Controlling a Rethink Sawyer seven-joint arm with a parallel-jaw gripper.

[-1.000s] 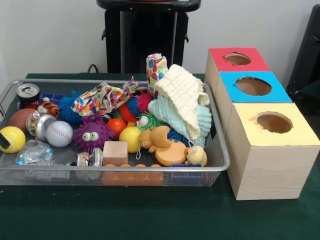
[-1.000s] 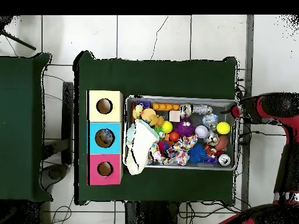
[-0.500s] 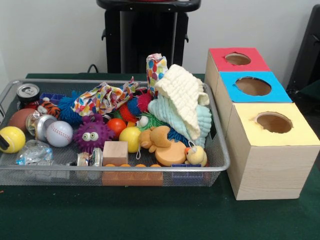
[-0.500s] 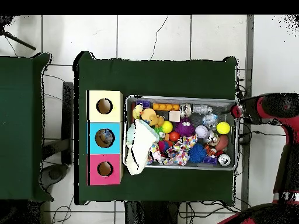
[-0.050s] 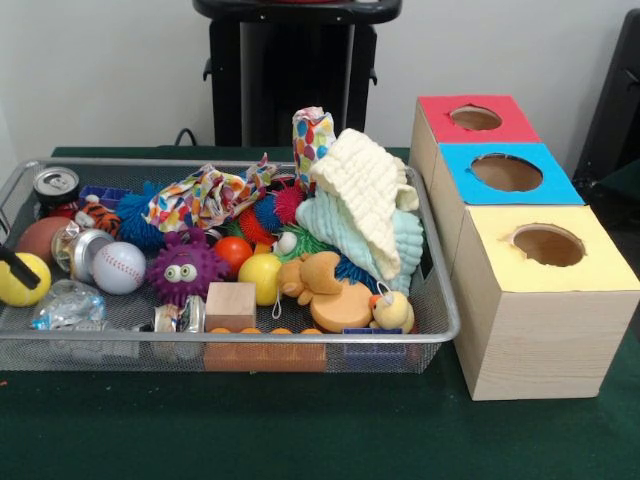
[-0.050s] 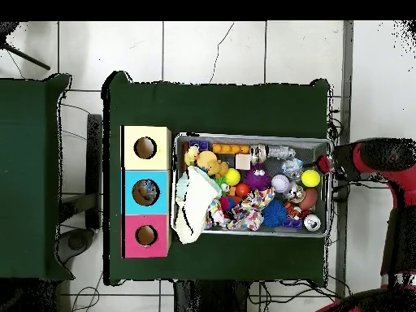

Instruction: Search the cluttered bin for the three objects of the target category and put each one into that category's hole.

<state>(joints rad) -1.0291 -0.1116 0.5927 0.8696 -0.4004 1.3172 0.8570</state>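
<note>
End effector at left edge over yellow ball in crowded bin, opening state indeterminate; likely to nudge neighbouring baseball when descending.

Wire-mesh bin on the green table, long side toward the viewer, filled with mixed clutter: a baseball, a purple spiky toy with eyes, yellow balls at the left end and at centre, a wooden cube, a soda can upright at the far left corner, and pale cloths heaped at the right end. To the right stand three wooden boxes in a touching row, each with a round hole on top: yellow nearest, blue in the middle, red farthest.
</note>
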